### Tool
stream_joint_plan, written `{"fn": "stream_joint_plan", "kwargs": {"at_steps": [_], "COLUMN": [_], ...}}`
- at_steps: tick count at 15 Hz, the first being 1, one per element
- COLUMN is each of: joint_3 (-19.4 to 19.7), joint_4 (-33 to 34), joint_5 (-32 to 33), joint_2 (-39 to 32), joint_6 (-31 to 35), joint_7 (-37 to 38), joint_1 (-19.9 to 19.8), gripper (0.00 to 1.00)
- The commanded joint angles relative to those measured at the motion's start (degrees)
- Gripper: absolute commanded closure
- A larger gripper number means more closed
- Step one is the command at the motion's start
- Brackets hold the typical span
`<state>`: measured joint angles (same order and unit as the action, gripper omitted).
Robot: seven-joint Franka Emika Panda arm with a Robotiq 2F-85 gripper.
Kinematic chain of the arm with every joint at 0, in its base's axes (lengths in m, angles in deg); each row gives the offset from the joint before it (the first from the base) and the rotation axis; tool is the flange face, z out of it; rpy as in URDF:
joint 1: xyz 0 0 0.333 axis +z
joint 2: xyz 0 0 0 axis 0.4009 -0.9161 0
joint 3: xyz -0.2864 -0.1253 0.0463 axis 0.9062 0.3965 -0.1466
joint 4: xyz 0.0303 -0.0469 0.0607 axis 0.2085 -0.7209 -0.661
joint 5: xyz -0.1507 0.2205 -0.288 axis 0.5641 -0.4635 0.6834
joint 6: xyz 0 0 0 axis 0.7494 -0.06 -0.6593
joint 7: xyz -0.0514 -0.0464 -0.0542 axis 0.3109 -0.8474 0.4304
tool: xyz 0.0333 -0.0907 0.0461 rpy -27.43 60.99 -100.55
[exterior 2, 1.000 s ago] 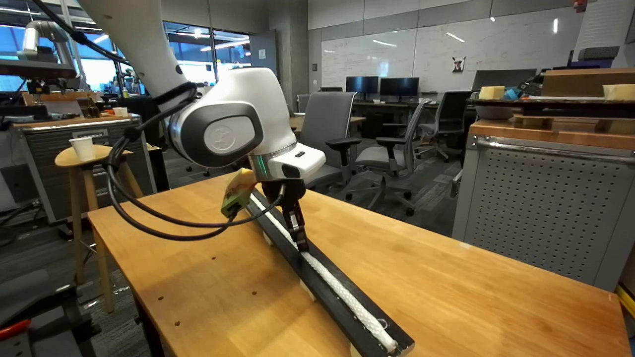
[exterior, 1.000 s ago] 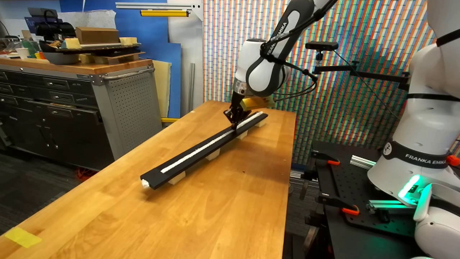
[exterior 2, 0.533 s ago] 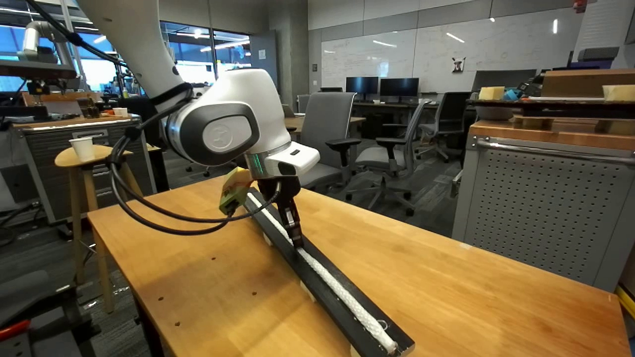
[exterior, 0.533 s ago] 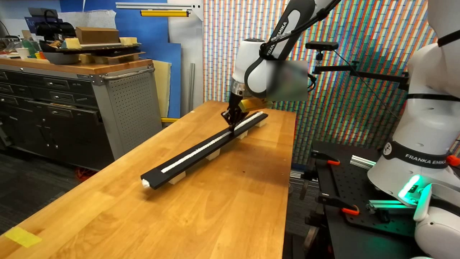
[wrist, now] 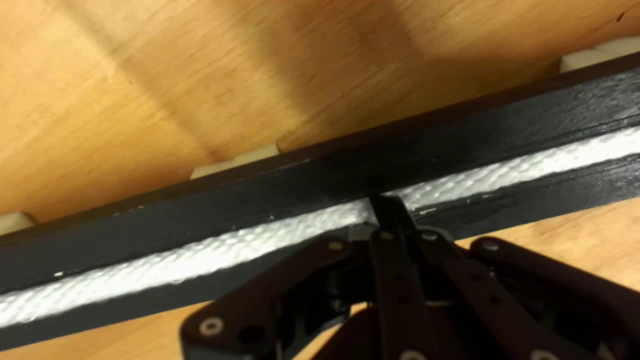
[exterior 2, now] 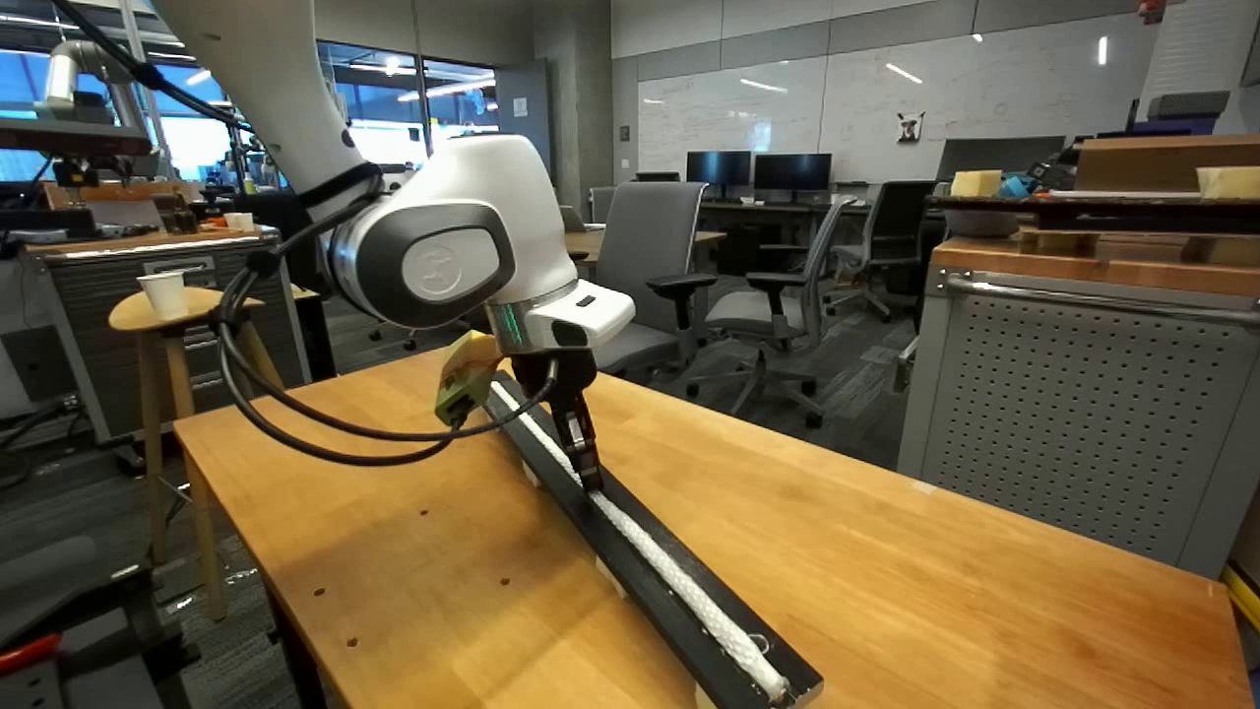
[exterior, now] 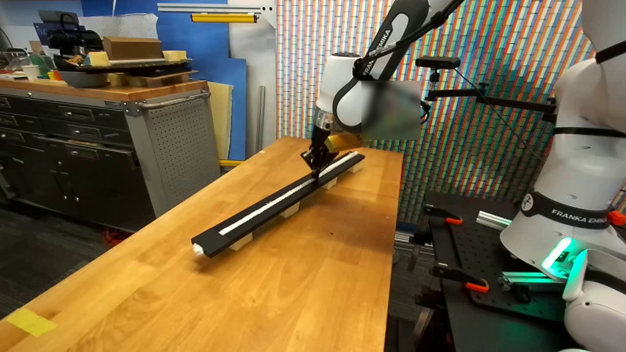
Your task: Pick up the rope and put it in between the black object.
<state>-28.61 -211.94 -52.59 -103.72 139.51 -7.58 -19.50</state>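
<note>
In an exterior view the rope lies along the middle of the bar, from left of the centre up towards the right, and it appears sunk in it for most of its length. In the wrist view it crosses from the lower left to the right edge of the frame. The gripper enters from the bottom of this frame. It is clenched with nothing between its tips, which seem to touch the rope from above, right of the centre. I judge that the present step is pressing the rope in, not carrying it.

The rope has a braided surface, so I expect it to be light, soft, easily bent, not very slippery and hardly fragile. A push at one place may lift it at another; short presses, one beside the next, should be safer than a long drag. If it must be grasped, I would pinch it across its width near its end, at the lower right in an exterior view. The bar rests on blocks, so a hard push might tilt it.
</note>
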Motion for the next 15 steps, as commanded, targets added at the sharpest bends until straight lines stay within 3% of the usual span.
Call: {"fn": "stream_joint_plan", "kwargs": {"at_steps": [1,15], "joint_3": [0.3,-0.7], "joint_4": [0.1,-0.6], "joint_5": [-0.9,-1.8], "joint_2": [-0.1,1.4], "joint_6": [0.0,0.5], "joint_7": [-0.8,-2.7], "joint_1": [0.4,-1.8], "gripper": [0.99,1.0]}}
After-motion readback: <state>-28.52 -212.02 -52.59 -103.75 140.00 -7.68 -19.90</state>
